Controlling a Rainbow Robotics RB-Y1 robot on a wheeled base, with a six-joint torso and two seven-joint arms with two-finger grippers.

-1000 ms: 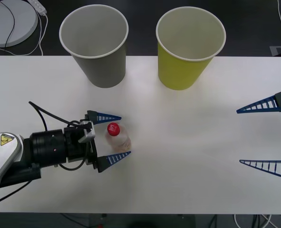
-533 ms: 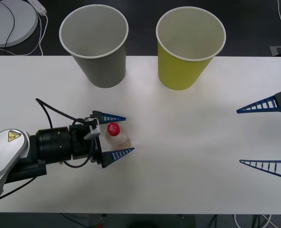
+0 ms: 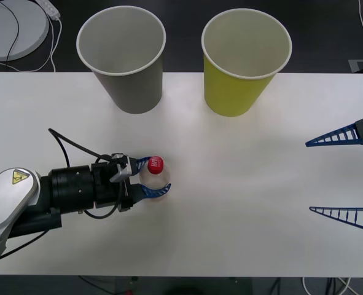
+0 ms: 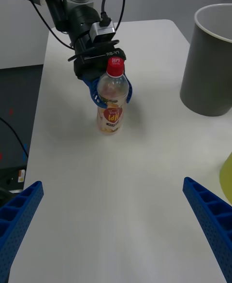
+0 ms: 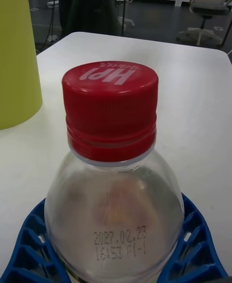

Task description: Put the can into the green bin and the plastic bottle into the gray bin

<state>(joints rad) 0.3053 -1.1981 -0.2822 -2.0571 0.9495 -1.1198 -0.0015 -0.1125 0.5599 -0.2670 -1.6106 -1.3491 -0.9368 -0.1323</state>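
The plastic bottle [image 3: 155, 166], clear with a red cap, stands on the white table left of centre. My left gripper [image 3: 152, 177] is shut on it, its blue fingers [image 4: 94, 94] curved around the body below the cap. The left wrist view has the bottle [image 5: 113, 167] up close between the fingers [image 5: 29, 244]. The gray bin [image 3: 124, 55] and the green bin [image 3: 242, 61] stand upright at the table's far edge, gray to the left. My right gripper [image 3: 309, 177] hangs open at the right side, far from the bottle [image 4: 112, 100]. The can is out of view.
A white round disc [image 3: 12, 24] with cables lies beyond the table's far left corner. The white table [image 3: 242, 246] stretches bare between the bottle and the right gripper. Both bins look hollow inside.
My left gripper slid forward around the bottle and its fingers closed on it. The bottle's cap shifted slightly right. The right arm has not moved.
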